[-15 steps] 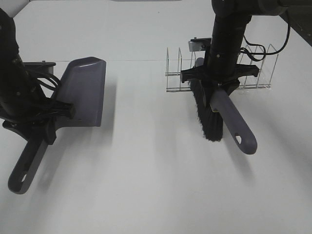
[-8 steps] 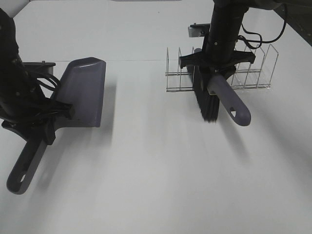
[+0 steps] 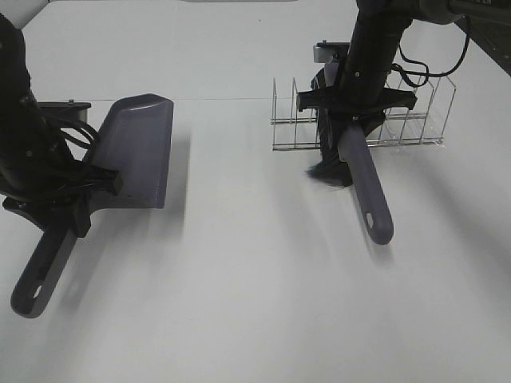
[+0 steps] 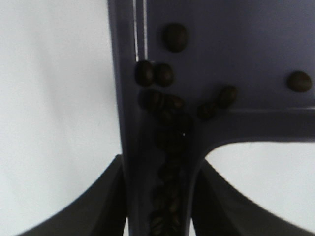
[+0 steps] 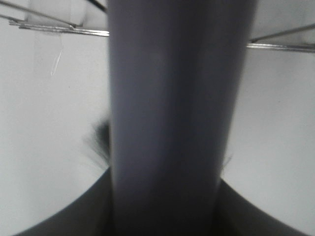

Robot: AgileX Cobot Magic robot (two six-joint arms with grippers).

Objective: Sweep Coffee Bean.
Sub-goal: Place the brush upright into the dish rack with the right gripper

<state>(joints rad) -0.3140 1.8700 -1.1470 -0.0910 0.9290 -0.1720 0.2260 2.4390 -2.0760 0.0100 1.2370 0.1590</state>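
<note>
The grey-purple dustpan [image 3: 142,144] hangs at the left, my left gripper [image 3: 81,194] shut on its handle. In the left wrist view several dark coffee beans [image 4: 169,114] lie inside the dustpan [image 4: 236,49], bunched along the channel toward the handle, between the fingers [image 4: 96,209]. No beans show on the table in the exterior high view. At the right, my right gripper [image 3: 356,118] is shut on the brush handle [image 3: 367,191]. The black bristles [image 3: 327,169] point down just in front of the rack. The handle [image 5: 170,113] fills the right wrist view, with bristles [image 5: 101,140] beside it.
A clear wire rack [image 3: 415,120] with several slots stands at the back right, right behind the brush; its wires [image 5: 59,28] show in the right wrist view. White table [image 3: 239,279] all around.
The right arm has drawn the brush back toward the rack and turned it, with the bristles still showing to the left of the handle. The left arm and dustpan have stayed put.
</note>
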